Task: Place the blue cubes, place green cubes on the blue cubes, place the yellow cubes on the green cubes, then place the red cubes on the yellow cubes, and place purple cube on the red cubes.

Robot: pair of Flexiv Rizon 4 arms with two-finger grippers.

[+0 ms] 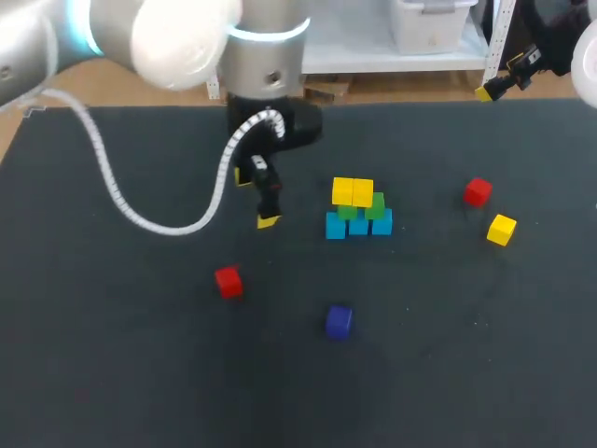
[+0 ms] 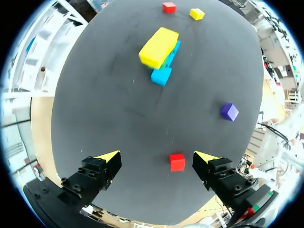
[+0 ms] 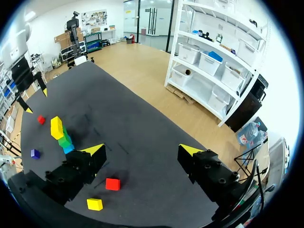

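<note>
In the middle of the table stands a stack (image 1: 359,210): blue cubes (image 2: 161,76) at the bottom, green cubes (image 3: 64,140) on them, two yellow cubes (image 1: 353,191) on top. One red cube (image 1: 228,281) lies at the front left, and in the left wrist view this red cube (image 2: 177,161) sits on the table below, between the open fingers of my left gripper (image 2: 159,159). That left gripper (image 1: 255,199) hangs left of the stack. A second red cube (image 1: 478,192) and a loose yellow cube (image 1: 501,229) lie right of the stack. The purple cube (image 1: 338,321) lies in front. My right gripper (image 3: 142,151) is open and empty, high at the far right (image 1: 494,87).
The black table mat (image 1: 112,355) has wide bare areas at the front and left. A white cable (image 1: 121,201) loops from my left arm over the table's left side.
</note>
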